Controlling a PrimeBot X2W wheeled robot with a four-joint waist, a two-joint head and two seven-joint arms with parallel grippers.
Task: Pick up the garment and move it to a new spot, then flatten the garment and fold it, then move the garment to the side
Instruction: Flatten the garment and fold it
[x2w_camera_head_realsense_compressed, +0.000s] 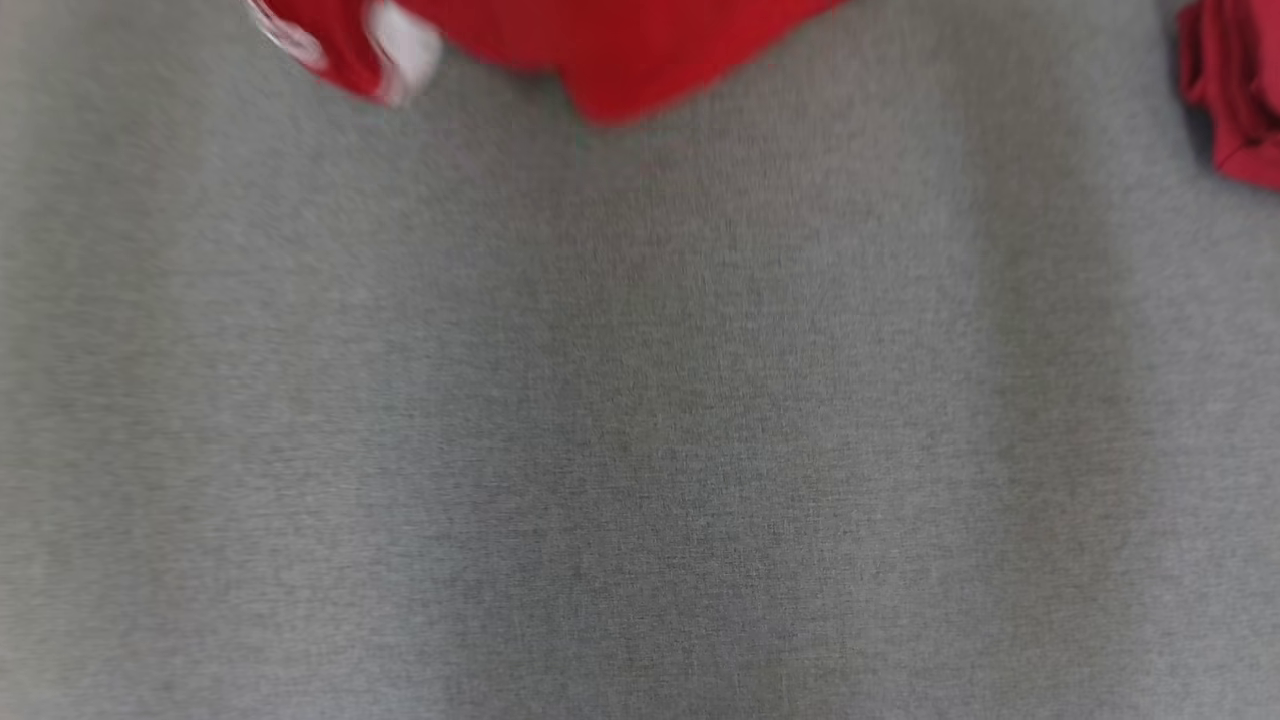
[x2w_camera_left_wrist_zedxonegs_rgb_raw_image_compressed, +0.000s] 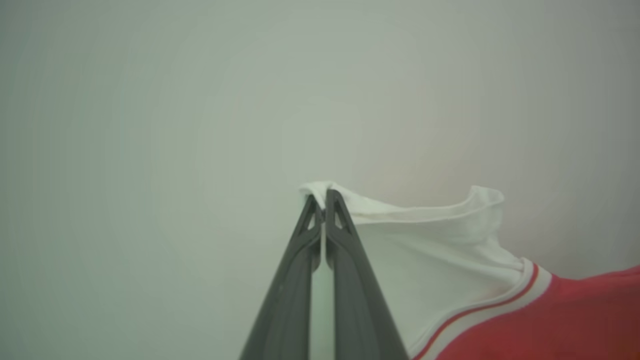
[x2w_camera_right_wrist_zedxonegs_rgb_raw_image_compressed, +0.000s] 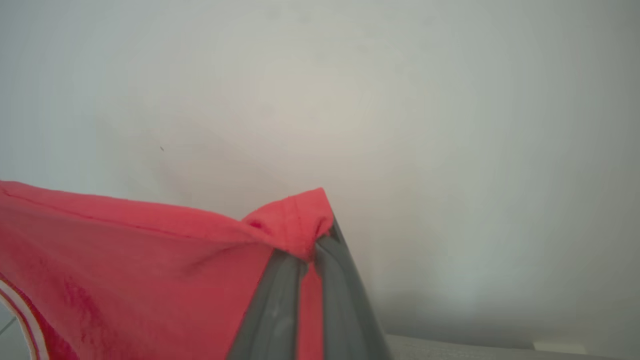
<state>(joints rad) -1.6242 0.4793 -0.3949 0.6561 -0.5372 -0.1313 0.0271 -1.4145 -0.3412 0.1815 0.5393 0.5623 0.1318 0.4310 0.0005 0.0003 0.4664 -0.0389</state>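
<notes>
Head view: garment (x2w_camera_head_realsense_compressed: 620, 50) aloft over the grey surface (x2w_camera_head_realsense_compressed: 640, 400), pickup apparently done.
Left hand (x2w_camera_left_wrist_zedxonegs_rgb_raw_image_compressed: 325, 200) is clenched on its white edge and right hand (x2w_camera_right_wrist_zedxonegs_rgb_raw_image_compressed: 315, 245) on a red corner, so it hangs between them at the far side (another red cloth (x2w_camera_head_realsense_compressed: 1235, 90) lies off right). Setting down, flattening, folding and shifting aside seem left.

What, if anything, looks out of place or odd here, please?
Nothing looks damaged or spilled. One oddity: a crumpled red cloth lies on the table at the far right, apart from the held-up red-and-white shirt.
</notes>
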